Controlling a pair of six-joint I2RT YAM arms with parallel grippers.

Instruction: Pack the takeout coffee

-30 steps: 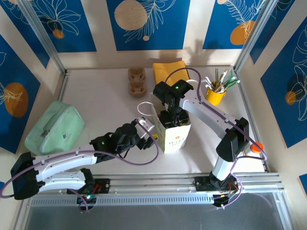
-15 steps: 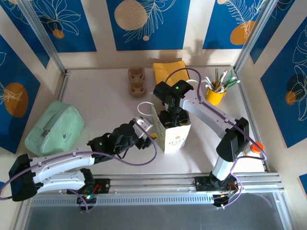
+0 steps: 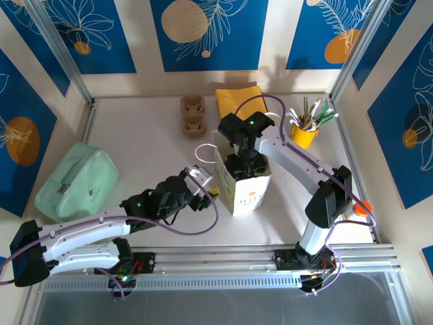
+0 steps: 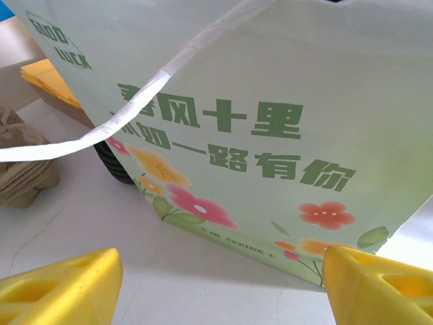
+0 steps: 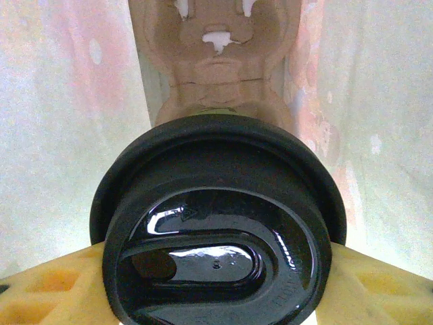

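Paper bag (image 3: 250, 196) with the takeout coffee (image 5: 216, 203) inside it, clamped by your right gripper (image 3: 245, 168).
The bag stands upright mid-table, its printed side facing your left gripper (image 4: 220, 271), whose jaws are spread wide with nothing between them. Inside the bag, a brown pulp carrier (image 5: 216, 61) lies beyond the black-lidded cup; the right fingers (image 5: 40, 291) press the lid from both sides.

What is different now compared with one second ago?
The left gripper, open, drew back slightly from the paper bag toward its own base. The right gripper stays inside the bag, holding the takeout coffee; nothing was let go.
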